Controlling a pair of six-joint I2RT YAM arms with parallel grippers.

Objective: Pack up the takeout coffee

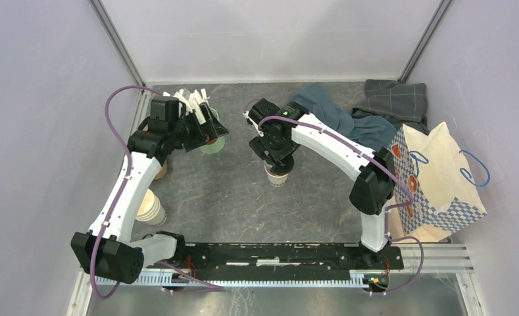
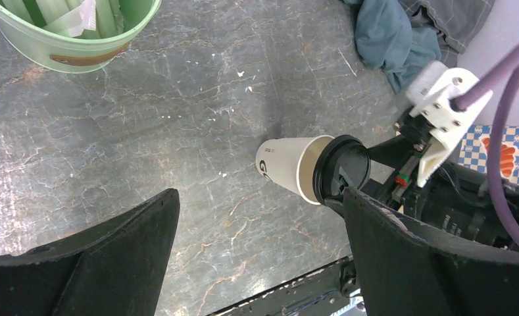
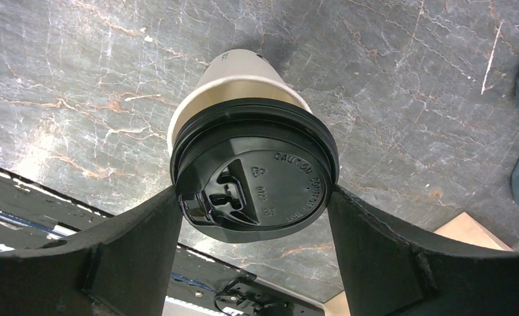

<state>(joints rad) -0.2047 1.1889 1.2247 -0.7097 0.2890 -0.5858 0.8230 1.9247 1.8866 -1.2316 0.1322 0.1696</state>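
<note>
The takeout coffee [image 1: 278, 176], a white paper cup with a black lid [image 3: 256, 174], is at mid-table under my right gripper [image 1: 276, 161]. In the right wrist view both fingers [image 3: 145, 230] are at the lid's rim, and the gripper [image 3: 253, 197] is opening. The left wrist view shows the cup [image 2: 289, 168] with the right fingers at its lid. I cannot tell whether its base touches the table. My left gripper [image 1: 207, 135] is open and empty by the mint-green mug [image 1: 213, 143]; its fingers [image 2: 112, 257] stand wide apart over bare table.
A checkered paper bag [image 1: 434, 178] with blue handles stands open at the right. Blue-grey cloth [image 1: 335, 115] and a grey towel [image 1: 395, 99] lie at the back right. A stack of cream cups [image 1: 150, 207] lies near the left arm. The green mug [image 2: 72, 33] holds white sticks.
</note>
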